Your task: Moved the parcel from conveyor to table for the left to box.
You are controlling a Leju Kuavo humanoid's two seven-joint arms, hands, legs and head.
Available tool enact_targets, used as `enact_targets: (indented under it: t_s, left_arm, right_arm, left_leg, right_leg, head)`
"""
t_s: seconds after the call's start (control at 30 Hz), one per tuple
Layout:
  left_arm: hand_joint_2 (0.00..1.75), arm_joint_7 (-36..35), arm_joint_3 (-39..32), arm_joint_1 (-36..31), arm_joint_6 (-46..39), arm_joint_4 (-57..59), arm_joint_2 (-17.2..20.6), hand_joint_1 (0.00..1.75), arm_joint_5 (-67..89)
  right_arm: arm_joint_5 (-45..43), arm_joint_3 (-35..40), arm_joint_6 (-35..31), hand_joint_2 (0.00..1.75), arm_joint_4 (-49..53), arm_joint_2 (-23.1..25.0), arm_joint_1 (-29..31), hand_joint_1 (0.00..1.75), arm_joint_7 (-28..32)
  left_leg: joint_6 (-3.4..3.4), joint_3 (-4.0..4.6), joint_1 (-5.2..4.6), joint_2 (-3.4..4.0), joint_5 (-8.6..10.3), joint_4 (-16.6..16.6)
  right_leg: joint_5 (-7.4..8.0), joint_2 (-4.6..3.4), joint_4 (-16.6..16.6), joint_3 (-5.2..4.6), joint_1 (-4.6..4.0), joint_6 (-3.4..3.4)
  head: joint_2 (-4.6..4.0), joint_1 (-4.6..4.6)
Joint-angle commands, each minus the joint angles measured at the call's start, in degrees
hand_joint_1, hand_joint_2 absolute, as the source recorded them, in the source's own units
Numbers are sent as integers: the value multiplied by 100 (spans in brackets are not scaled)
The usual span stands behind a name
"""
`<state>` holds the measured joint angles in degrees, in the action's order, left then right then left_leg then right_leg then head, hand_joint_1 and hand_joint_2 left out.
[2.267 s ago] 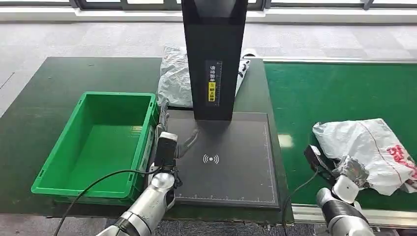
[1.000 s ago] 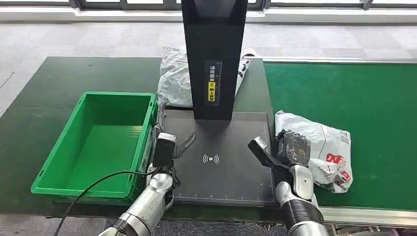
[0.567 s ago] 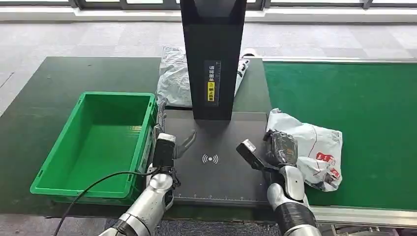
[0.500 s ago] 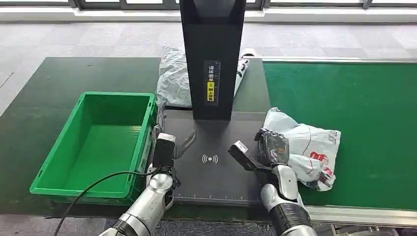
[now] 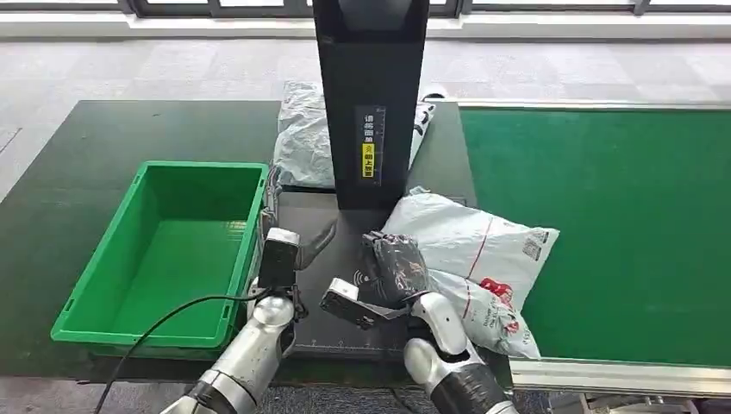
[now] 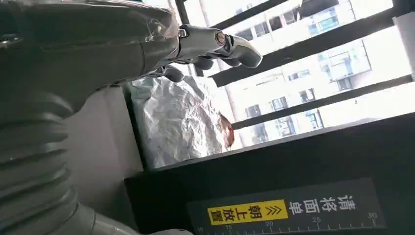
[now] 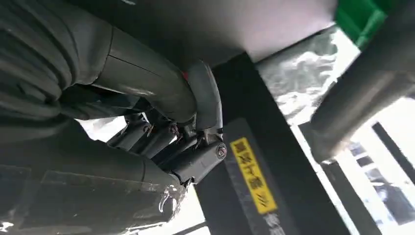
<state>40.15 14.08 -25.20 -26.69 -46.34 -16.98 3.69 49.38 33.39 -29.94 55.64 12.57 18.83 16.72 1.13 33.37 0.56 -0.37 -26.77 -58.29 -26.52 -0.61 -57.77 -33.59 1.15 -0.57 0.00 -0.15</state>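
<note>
The right hand (image 5: 395,269) is gripping the white parcel (image 5: 478,259), which is lying across the black scanner pad (image 5: 332,250), while the left hand (image 5: 293,226), fingers apart, is holding nothing beside the green crate (image 5: 146,259).

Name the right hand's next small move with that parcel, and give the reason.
Probably lower and let go. The right hand grips the white parcel, which now lies partly over the black scanner pad and partly over the green conveyor. The left hand waits beside the green box, so setting the parcel down on the pad would likely put it within that hand's reach.
</note>
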Motion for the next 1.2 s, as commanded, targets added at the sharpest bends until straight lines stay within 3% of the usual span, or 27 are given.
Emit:
enact_targets:
  t_s: [0.03,0.17,0.57,0.87,0.9,0.93,1.07,1.2]
  left_arm:
    - [175,-15,-15,-227,-3,116,206,0,30]
    - [175,-15,1,-257,24,152,193,0,62]
    - [175,-15,10,-367,100,342,121,0,115]
    - [175,-15,28,-414,192,481,91,0,119]
    - [175,-15,34,-391,207,454,111,0,116]
    - [175,-15,21,-396,193,460,111,0,105]
    - [175,-15,-68,-399,213,551,136,0,14]
    - [175,-15,-49,-469,241,724,167,0,8]
  right_arm:
    - [-38,746,213,175,415,-309,31,175,-24]
    - [-192,893,740,175,440,-331,12,175,8]
    - [-152,1063,1040,175,608,-368,-6,175,92]
    - [-177,1082,919,175,689,-461,-53,175,285]
    - [-207,1011,756,175,709,-453,-60,30,323]
    - [-308,931,662,175,732,-453,-80,0,372]
    - [-920,323,-308,175,926,-467,-215,0,693]
    - [-1609,-347,-689,175,962,-463,-259,0,893]
  left_leg:
    - [-6,-11,4,14,8,11]
    - [-3,-3,3,4,4,3]
    - [-3,0,2,1,4,1]
    - [-4,-6,4,-3,6,5]
    - [-4,-7,-1,-2,6,6]
    - [-5,-10,2,-1,7,9]
    - [-4,-8,3,-8,8,7]
    - [-6,-8,1,-13,12,10]
  right_leg:
    - [13,-3,15,9,-7,8]
    - [6,2,5,4,-5,7]
    - [6,4,3,2,-4,6]
    - [8,9,10,11,-6,8]
    - [7,8,8,10,-1,7]
    - [9,9,13,14,-4,9]
    - [9,14,12,14,-5,9]
    - [10,21,14,16,-4,9]
  head:
    - [-2,0]
    - [0,0]
    - [0,0]
    - [0,0]
    - [-2,0]
    - [0,-2]
    - [0,0]
    - [0,0]
